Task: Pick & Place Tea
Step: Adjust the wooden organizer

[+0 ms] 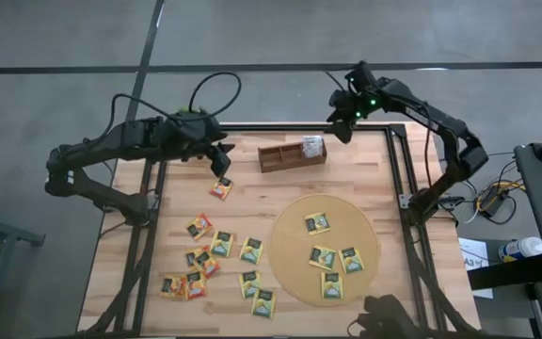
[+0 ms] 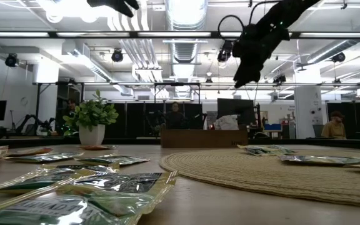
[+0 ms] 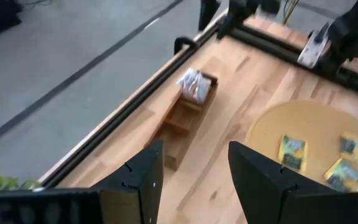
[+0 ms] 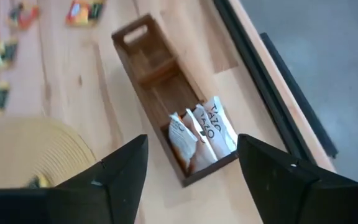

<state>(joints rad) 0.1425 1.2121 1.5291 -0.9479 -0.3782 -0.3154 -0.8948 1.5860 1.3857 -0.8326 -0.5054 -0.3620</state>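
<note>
The left gripper (image 1: 222, 160) hangs spread and empty above an orange-red sachet (image 1: 220, 188). Yellow-green sachets (image 1: 251, 250) lie scattered on the table and round mat (image 1: 294, 273). White sachets (image 4: 202, 129), perhaps three, stand in the wooden tray (image 1: 276, 158), the right gripper (image 1: 342, 127) spread empty above.

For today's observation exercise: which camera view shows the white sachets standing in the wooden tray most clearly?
The right wrist view: the white sachets stand upright in the tray's end slot, print readable. The high view shows a small white patch, the left wrist view a blur, the low view barely anything.
</note>
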